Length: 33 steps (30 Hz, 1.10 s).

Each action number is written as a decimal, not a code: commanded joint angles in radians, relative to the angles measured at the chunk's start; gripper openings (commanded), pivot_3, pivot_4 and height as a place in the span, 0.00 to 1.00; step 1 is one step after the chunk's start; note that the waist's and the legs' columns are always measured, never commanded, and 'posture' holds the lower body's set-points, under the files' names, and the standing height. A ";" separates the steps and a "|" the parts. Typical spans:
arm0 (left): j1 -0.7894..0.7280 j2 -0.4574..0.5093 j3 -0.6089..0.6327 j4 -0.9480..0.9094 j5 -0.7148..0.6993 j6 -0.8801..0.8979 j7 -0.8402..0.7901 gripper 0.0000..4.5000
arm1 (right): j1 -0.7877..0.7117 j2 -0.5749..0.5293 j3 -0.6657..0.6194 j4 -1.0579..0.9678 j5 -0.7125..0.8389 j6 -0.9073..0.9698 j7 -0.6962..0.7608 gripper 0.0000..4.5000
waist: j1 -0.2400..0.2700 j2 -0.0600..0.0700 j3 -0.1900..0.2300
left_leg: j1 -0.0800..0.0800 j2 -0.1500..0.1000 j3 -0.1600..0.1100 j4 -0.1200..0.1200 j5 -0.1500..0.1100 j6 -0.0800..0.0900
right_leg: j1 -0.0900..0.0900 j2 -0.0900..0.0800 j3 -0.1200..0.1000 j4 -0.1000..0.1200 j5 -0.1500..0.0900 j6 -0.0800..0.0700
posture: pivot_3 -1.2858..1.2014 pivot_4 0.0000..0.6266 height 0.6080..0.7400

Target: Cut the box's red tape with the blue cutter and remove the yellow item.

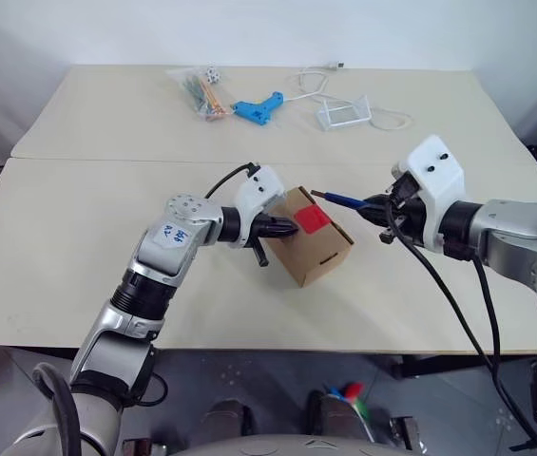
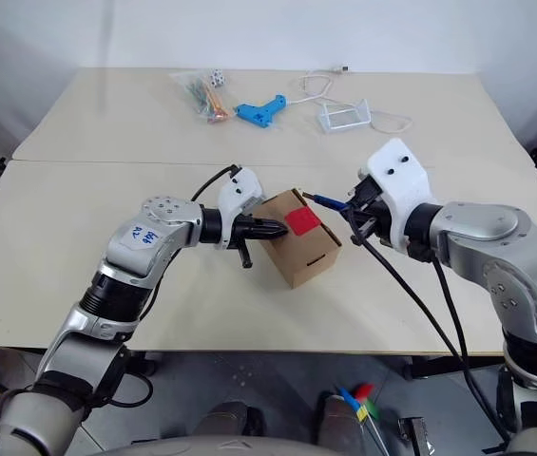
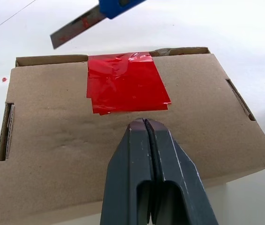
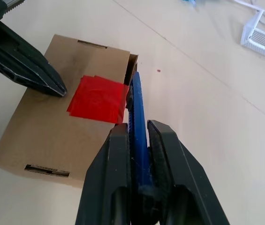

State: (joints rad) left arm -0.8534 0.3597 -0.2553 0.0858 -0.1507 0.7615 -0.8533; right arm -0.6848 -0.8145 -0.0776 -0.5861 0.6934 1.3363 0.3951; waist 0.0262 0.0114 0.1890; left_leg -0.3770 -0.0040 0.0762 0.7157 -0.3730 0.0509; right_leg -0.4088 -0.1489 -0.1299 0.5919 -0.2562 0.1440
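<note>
The brown cardboard box (image 1: 317,255) sits mid-table, closed, with the red tape (image 1: 313,218) across its top flap seam. My left gripper (image 1: 287,227) is shut and empty, its tip pressed on the box top just beside the tape (image 3: 125,82). My right gripper (image 4: 136,129) is shut on the blue cutter (image 4: 137,105). It holds the cutter at the right side of the box, and the bare blade (image 3: 76,29) hovers just above the tape's edge at the flap seam. The yellow item is off the table, at the near left.
At the back of the table lie a light-blue gun-shaped tool (image 1: 258,107), a clear bag of coloured sticks (image 1: 201,90), a small clear stand (image 1: 344,114) and a white cable (image 1: 311,81). A seam (image 1: 106,160) runs across the table behind the box.
</note>
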 commanded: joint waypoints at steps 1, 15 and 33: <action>0.018 0.006 -0.035 0.015 0.007 0.020 -0.005 0.00 | 0.010 0.006 -0.022 -0.043 0.012 0.015 0.002 0.06 | 0.000 0.000 0.000 | 0.000 0.000 0.000 0.000 0.000 0.000 | 0.000 0.000 0.000 0.000 0.000 0.000 | 0.52 0.24 1.00; 0.019 0.008 -0.037 0.015 0.008 0.020 -0.007 0.00 | 0.045 0.012 -0.012 -0.062 -0.006 0.013 0.005 0.06 | 0.000 0.000 0.000 | 0.000 0.000 0.000 0.000 0.000 0.000 | 0.000 0.000 0.000 0.000 0.000 0.000 | 0.52 0.24 1.00; 0.028 0.008 -0.054 0.006 0.014 0.040 0.002 0.00 | -0.001 -0.093 0.047 -0.022 0.018 0.117 0.097 0.06 | 0.001 0.000 0.000 | 0.001 0.000 0.000 0.000 0.000 0.000 | 0.001 0.000 0.000 0.000 0.000 0.000 | 0.52 0.24 1.00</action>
State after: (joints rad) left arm -0.8541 0.3620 -0.2644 0.0827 -0.1500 0.7630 -0.8501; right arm -0.6821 -0.8845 -0.0420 -0.6114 0.6949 1.4265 0.4655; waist 0.0268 0.0116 0.1886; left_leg -0.3762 -0.0040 0.0758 0.7157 -0.3730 0.0509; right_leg -0.4082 -0.1491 -0.1297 0.5918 -0.2562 0.1440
